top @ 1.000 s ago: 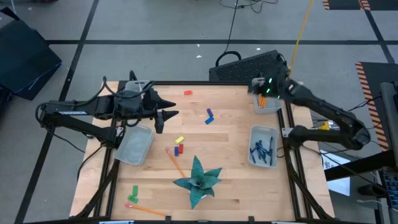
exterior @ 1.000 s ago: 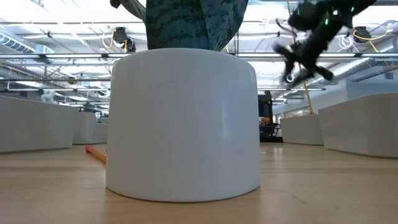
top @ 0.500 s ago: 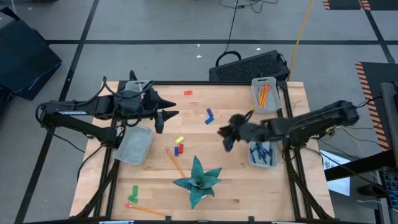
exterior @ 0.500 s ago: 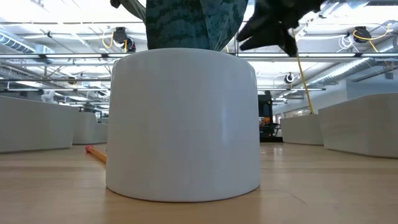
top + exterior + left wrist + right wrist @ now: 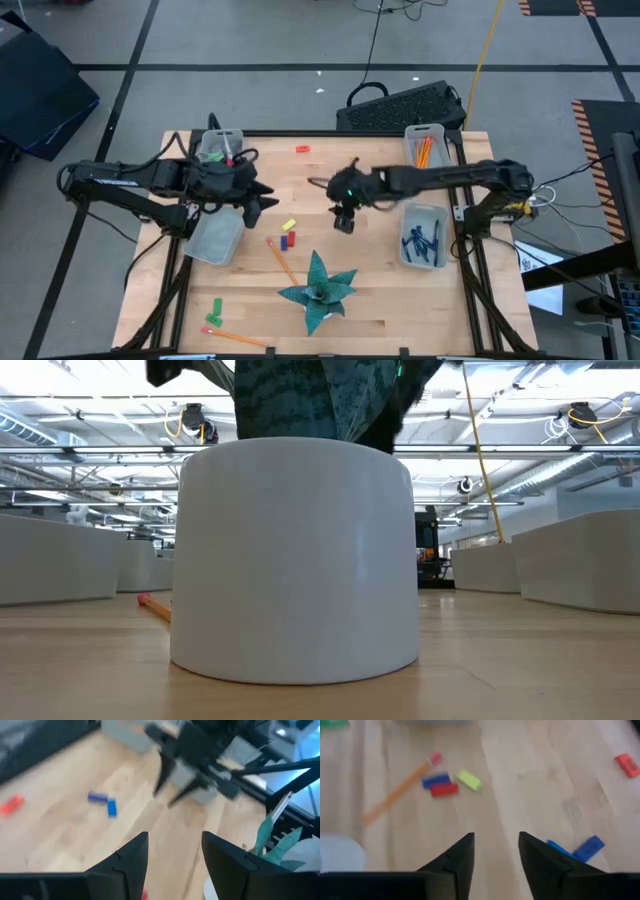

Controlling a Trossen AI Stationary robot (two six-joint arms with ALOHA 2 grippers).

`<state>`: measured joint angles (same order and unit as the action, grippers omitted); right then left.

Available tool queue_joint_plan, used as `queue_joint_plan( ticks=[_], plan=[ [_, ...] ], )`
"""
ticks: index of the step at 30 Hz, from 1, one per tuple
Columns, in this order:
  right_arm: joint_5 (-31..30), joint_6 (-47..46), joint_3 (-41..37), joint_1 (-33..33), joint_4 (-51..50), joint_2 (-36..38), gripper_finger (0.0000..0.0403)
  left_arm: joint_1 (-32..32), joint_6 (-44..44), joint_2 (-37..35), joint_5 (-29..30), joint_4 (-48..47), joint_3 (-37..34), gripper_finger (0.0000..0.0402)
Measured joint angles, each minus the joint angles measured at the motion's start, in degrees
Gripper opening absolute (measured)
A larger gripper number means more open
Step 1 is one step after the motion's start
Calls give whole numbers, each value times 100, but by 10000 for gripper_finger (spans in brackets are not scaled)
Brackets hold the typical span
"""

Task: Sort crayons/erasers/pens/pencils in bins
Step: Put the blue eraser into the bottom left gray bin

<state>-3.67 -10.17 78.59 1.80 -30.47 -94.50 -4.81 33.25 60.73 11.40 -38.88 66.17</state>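
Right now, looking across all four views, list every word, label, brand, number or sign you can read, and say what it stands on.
None can be read: no legible text on the bins, the white pot, the crayons or either arm.
Orange-and-black floor stripes are only a pattern.

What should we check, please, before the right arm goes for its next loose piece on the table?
1. Right hand empty and open: ok; the wrist view shows its fingers apart with nothing between.
2. Target in sight: ok; the blue pieces lie just ahead of it, and the pencil lies farther off.
3. Left hand clear of the path: ok; it hovers open near the left bin, apart from the right hand.
4. Plant clear of the arm: ok; it stands nearer the table's front edge.
5. Pen bin has room: ok.
6. Pencil bin has room: cannot tell.
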Motion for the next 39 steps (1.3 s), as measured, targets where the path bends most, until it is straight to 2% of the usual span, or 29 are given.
queue_joint_plan(
  ticks=[2,5,9,14,18,23,29,32,35,39],
  plan=[
    [360,654,0,317,-117,-180,165,-36,346,2,13,-198,0,186],
    [646,1817,0,724,-185,-526,187,-75,885,0,-266,-358,0,186],
    [1142,3132,0,1203,12,-1118,200,-273,1883,0,-317,-445,0,186],
    [1271,4250,0,1656,32,-1794,198,-503,2615,0,51,-447,0,186],
    [1274,4846,-2,1873,171,-2084,188,-656,2818,0,380,-459,0,186],
    [1573,5280,-16,2027,420,-2173,161,-681,2435,0,670,-437,0,186],
    [1623,5652,-290,2035,707,-2143,112,-608,1754,0,817,-428,0,186],
    [1620,5605,-483,1998,757,-2125,87,-529,1194,0,884,-427,0,186],
    [1562,5455,-672,1909,829,-2086,67,-376,693,0,1198,-368,0,186],
    [1118,4871,-705,1698,866,-1951,60,-68,332,0,1284,-369,0,186]
  ],
)
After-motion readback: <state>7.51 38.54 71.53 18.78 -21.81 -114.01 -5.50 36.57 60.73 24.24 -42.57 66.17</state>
